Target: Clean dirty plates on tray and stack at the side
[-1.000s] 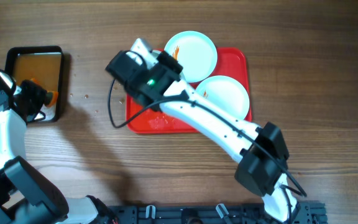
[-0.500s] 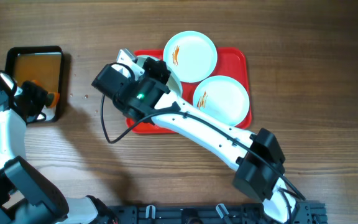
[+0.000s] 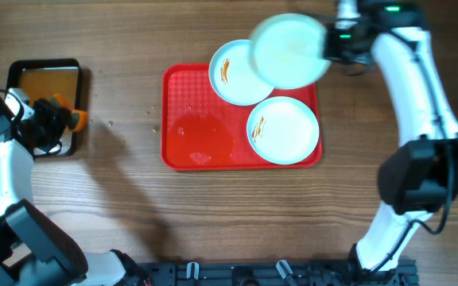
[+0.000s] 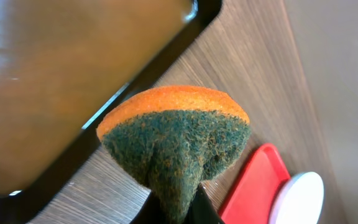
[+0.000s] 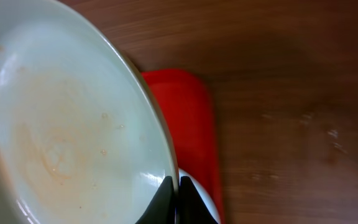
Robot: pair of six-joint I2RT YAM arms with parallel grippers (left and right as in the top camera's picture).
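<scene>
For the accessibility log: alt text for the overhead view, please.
The right tool holds a round pale mint-white plate above the far right corner of a large red rectangular plastic tray, where two sauce-smeared matching plates lie. At the left, the left tool grips an orange-and-green sponge beside a small black tray of brownish liquid.

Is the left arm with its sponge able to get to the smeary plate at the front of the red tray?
Probably yes: only bare table and bare tray lie between the sponge and that plate. The right gripper holds its plate at the far side. A long stretch, though.
</scene>
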